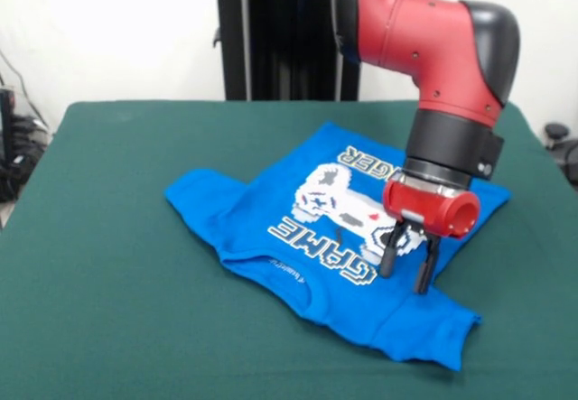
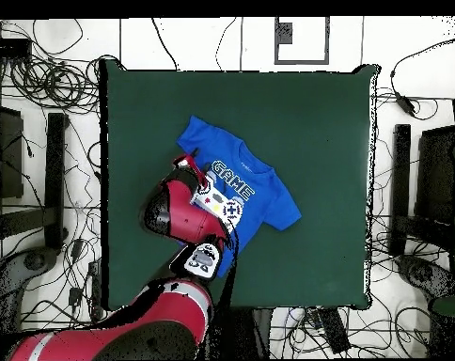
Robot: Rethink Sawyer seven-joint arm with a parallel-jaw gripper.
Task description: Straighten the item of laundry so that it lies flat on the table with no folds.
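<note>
One bright blue short-sleeved T-shirt (image 1: 361,237), printed side up, lies near the middle of the dark green felt desk (image 1: 108,310). The red-and-black gripper (image 1: 408,266) hangs over its printed chest, jaws parted and empty, tips at the cloth. The front view shows a folded-under edge behind the arm; overhead, the arm hides that side.

The blue T-shirt (image 1: 271,219) is lying print-up and rumpled on the green worktop (image 1: 99,265), the gripper (image 1: 405,270) hanging over it, 2 fingers (image 1: 388,257) spread apart
</note>
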